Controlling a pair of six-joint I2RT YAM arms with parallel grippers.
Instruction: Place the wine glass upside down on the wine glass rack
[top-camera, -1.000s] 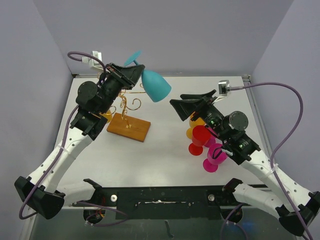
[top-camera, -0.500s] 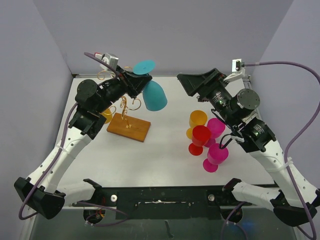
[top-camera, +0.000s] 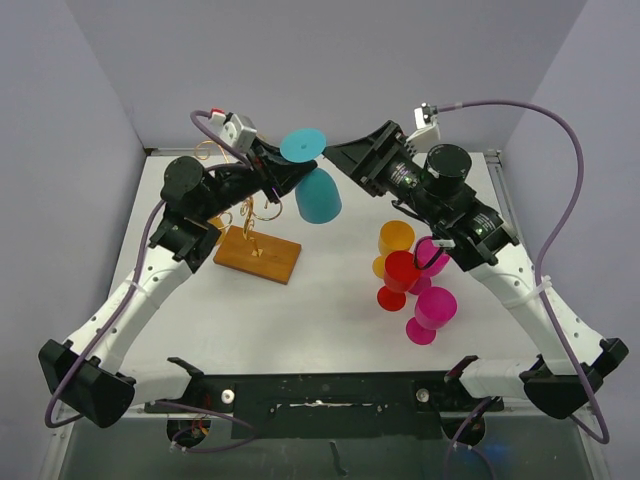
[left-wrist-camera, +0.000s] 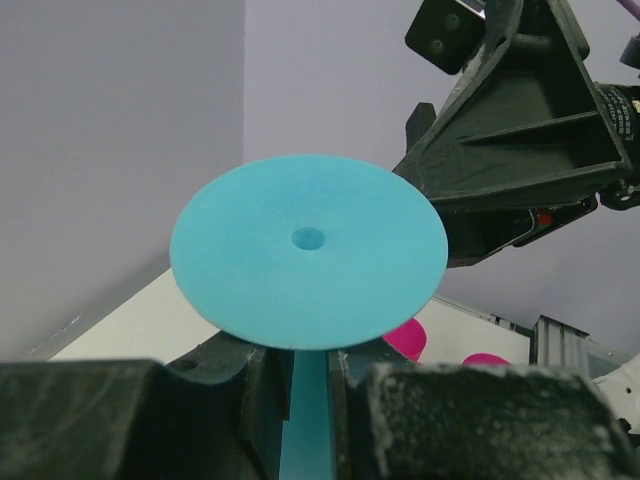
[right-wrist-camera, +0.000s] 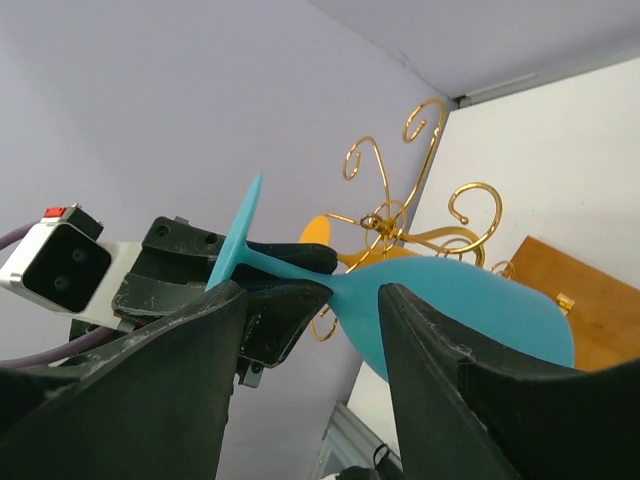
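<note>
Your left end effector (left-wrist-camera: 300, 372) pinches the slim stem of the teal plastic wine glass (left-wrist-camera: 308, 265) between its two black fingers at the bottom of the view. The round flat foot faces you squarely and fills the centre, with a small dimple in its middle. Just behind the foot's right edge sits the black, wedge-shaped right end effector (left-wrist-camera: 430, 160). Parts of two magenta glasses (left-wrist-camera: 405, 338) show below the foot, on the white bench (left-wrist-camera: 130, 320).

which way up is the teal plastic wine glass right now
Upside down, tilted: the teal plastic wine glass has its round foot above the bowl, stem clamped in the left gripper.
</note>
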